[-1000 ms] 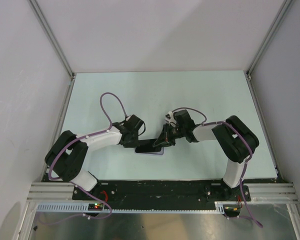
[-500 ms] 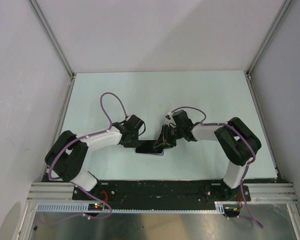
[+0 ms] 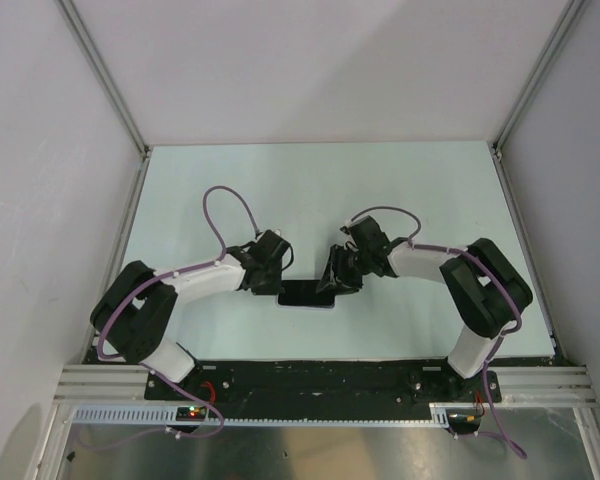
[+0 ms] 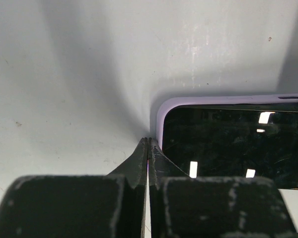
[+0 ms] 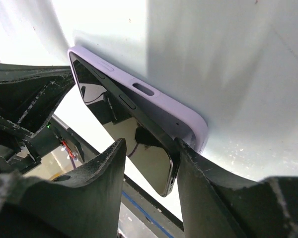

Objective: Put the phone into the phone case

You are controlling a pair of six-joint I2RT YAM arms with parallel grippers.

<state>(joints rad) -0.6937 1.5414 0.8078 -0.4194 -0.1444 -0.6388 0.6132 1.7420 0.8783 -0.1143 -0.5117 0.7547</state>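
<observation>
Straddling phone [image 5: 126, 131], right gripper [image 5: 150, 146] spread, left gripper [image 4: 148, 145] pinched at case [image 4: 161, 111]

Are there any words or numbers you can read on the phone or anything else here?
No text can be read in any view.
phone: dark screen, only light reflections, no words.
case: plain lilac, no logo or label showing.
boards by the arm bases: too small to read.

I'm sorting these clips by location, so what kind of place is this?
Most likely a lab robot test cell: white panels in aluminium rails enclose a pale table, the left arm and right arm are bolted at its near edge, with a phone and lilac phone case between them.
</observation>
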